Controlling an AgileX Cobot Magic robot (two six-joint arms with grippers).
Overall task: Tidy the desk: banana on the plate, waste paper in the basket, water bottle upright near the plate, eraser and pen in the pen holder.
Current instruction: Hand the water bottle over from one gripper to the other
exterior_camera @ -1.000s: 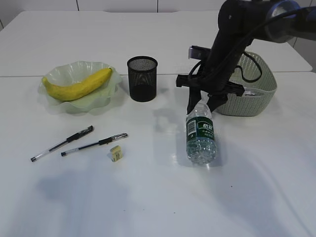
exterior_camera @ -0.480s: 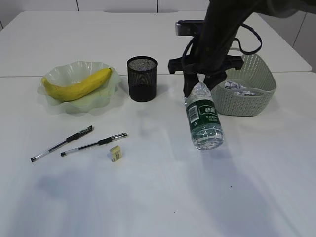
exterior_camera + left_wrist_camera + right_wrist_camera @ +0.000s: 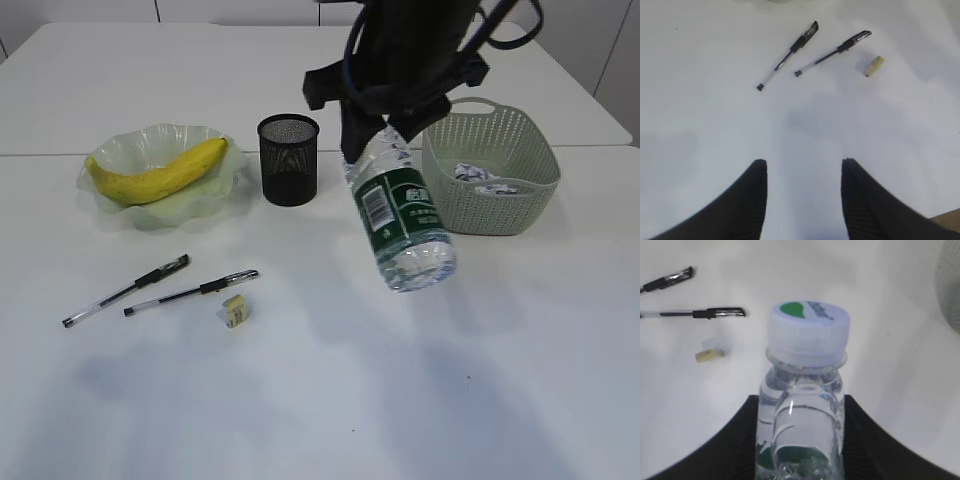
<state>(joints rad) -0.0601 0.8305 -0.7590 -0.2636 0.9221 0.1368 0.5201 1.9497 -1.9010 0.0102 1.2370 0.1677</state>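
Right gripper [image 3: 801, 440]: my jaws sit closed on the neck and shoulder of the water bottle [image 3: 398, 222], one black finger [image 3: 735, 440] on each side of it.
Bottle position: it hangs clear of the desk [image 3: 320, 400], tilted, cap end up in my grip and base swinging low, between the pen holder [image 3: 288, 159] and the basket [image 3: 490, 170].
Left gripper [image 3: 802, 172]: jaws stand apart with nothing between them, hovering over bare desk.
Risk, slip: I judge the hold on a smooth tapered neck as thin; the heavy base could pivot or slide out.
Risk, knock: carrying it toward the plate [image 3: 120, 205] takes it past the pen holder, so a low swinging base could tip that cup.
Risk, set-down: landing it tilted would likely let it topple and roll.
Rest of task: banana [image 3: 158, 174] lies on the plate; crumpled paper [image 3: 478, 178] is in the basket; two pens [image 3: 190, 292] and the eraser [image 3: 234, 310] lie on the desk.
Exterior view only: bottle tilt, pen holder.
Right wrist view only: the cap [image 3: 807, 329] with its green mark, and my fingers hugging the bottle.
Left wrist view only: my empty left jaws.
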